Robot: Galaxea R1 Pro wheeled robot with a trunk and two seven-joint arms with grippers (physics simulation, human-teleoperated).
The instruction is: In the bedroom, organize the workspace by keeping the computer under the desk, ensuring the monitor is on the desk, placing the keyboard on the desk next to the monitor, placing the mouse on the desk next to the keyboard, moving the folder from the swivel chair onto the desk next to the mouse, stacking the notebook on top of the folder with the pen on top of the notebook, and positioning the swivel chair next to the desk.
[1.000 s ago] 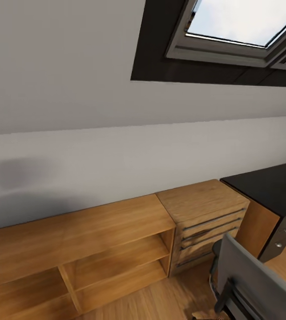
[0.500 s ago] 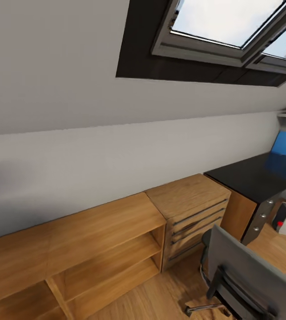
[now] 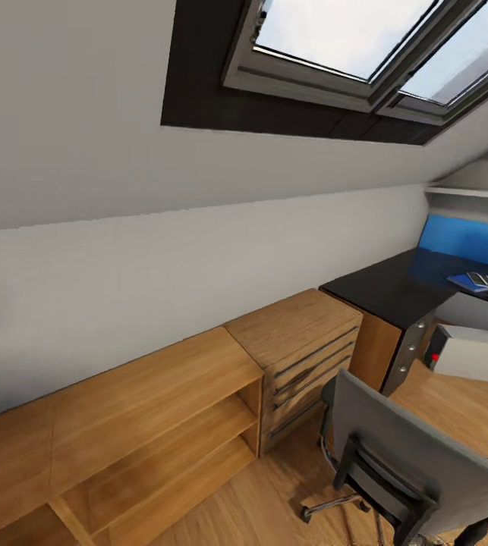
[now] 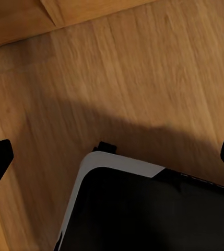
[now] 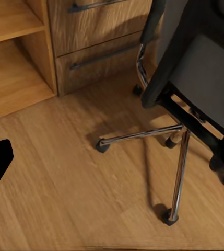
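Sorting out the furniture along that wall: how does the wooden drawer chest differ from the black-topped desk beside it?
The drawer chest is light wood all over; the desk has a glossy black top. The chest's top sits lower than the desk's. The chest's top is bare, while the desk carries a blue folder with a small notebook on it. Both stand against the same white wall and have drawer fronts facing the room.

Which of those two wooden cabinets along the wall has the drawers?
The drawer chest nearest the black desk; the longer, lower unit beside it has open shelves.
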